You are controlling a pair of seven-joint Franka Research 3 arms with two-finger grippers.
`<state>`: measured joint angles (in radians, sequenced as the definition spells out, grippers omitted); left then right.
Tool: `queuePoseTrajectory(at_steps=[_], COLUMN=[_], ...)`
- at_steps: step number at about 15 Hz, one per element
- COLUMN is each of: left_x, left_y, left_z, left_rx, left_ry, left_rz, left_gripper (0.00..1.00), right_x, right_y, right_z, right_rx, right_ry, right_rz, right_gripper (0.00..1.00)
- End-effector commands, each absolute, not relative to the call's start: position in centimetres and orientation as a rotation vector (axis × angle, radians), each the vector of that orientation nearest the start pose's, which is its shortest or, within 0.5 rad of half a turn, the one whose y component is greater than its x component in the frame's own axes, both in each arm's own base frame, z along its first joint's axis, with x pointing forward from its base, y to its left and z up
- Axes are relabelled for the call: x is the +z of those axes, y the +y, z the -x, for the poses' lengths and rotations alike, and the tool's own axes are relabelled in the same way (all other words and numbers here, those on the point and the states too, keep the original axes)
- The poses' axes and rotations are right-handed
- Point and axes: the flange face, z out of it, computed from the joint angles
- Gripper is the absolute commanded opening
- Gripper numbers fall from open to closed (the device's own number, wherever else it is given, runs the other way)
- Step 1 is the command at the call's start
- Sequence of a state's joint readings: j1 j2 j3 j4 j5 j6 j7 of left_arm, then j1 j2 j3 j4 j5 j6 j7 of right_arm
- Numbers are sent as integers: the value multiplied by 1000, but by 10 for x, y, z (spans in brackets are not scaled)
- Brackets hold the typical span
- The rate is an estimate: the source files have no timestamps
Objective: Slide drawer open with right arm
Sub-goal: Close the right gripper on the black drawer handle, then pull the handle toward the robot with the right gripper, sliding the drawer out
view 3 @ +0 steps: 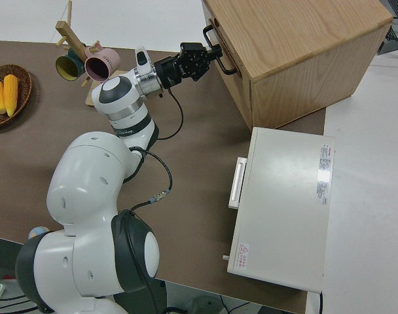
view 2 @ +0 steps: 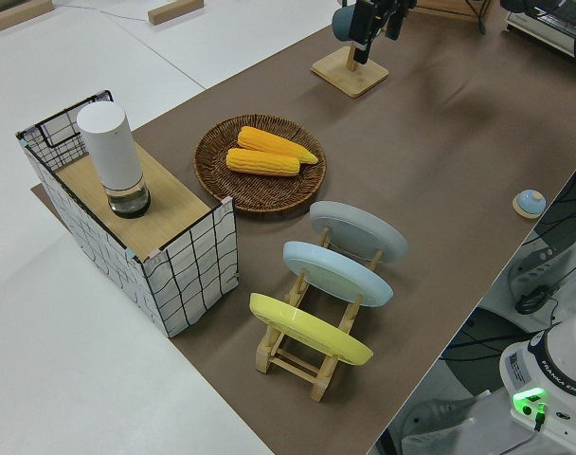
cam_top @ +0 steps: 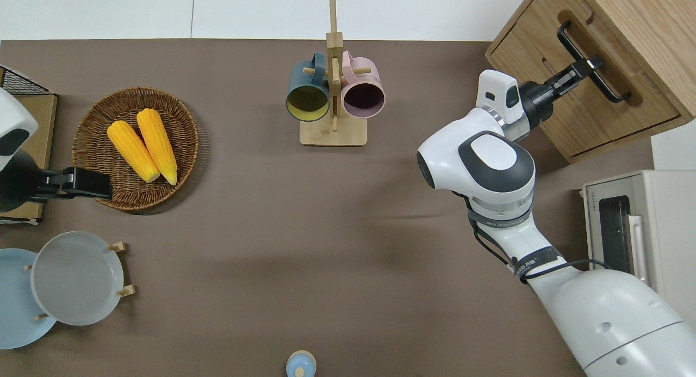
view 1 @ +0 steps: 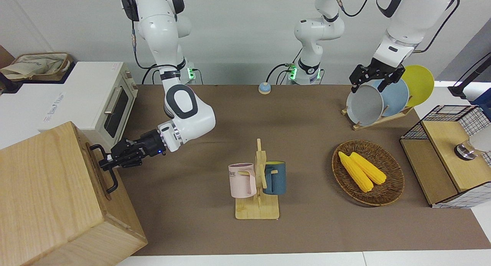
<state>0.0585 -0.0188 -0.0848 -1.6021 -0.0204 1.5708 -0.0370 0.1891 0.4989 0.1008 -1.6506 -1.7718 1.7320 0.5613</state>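
One relation governs the next move — the line from the drawer front back to the right arm. The light-wood cabinet (cam_top: 641,34) stands at the right arm's end of the table, at the edge farthest from the robots, beside the white toaster oven (cam_top: 647,224). Its drawer (cam_top: 571,94) appears closed or nearly so, front angled toward the table's middle. The black loop handle (cam_top: 590,61) runs lengthwise along that front. The right gripper (cam_top: 584,70) meets the handle near mid-length, fingers apparently closed around the bar, wrist roughly square to it — so a straight pull back along the forearm should suit. The left arm is parked.
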Motion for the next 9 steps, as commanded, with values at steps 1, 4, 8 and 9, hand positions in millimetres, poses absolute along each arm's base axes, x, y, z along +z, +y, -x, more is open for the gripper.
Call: queuePoseTrajectory(at_steps=[1, 4, 8, 9], left_x=[625, 625, 624, 625], left_y=[-17, -17, -17, -17], left_z=[-545, -545, -545, -545], left_rx=[12, 12, 17, 13], left_ry=[-5, -5, -5, -5], left_rz=[3147, 3147, 3147, 3147], left_gripper=[998, 995, 998, 998], right_x=[397, 401, 404, 406], right_y=[121, 145, 169, 177], right_z=[-682, -674, -661, -657], right_rx=[354, 352, 325, 327], right_ry=[410, 405, 384, 382], right_rz=[-1478, -1476, -1499, -1499], right_gripper=[81, 77, 73, 73])
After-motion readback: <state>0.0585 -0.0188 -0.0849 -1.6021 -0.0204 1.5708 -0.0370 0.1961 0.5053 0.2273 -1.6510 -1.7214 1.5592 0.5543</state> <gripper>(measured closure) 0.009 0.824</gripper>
